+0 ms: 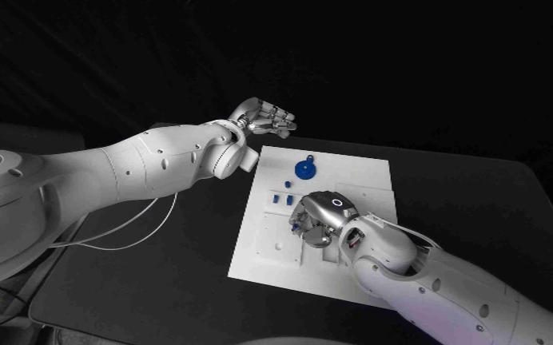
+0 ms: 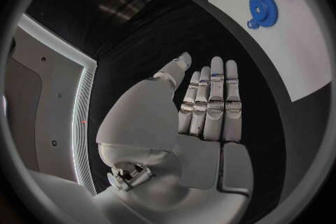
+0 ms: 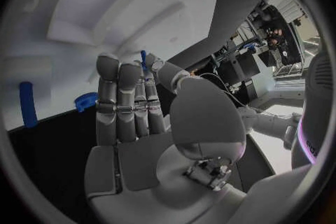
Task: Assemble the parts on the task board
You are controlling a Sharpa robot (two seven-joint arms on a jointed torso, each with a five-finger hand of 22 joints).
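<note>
The white task board (image 1: 357, 171) lies in the middle of the black table (image 1: 150, 281). A blue gear (image 1: 305, 170) sits on its far part, and small blue pegs (image 1: 280, 198) stand nearer, left of centre. The right hand (image 1: 324, 219) hovers low over the middle of the board, fingers (image 3: 119, 95) bent towards the thumb; a thin blue pin (image 3: 143, 59) shows by its fingertips, though I cannot tell if it is pinched. The left hand (image 1: 263, 118) hangs beyond the board's far left corner, fingers (image 2: 213, 98) straight, side by side, holding nothing
</note>
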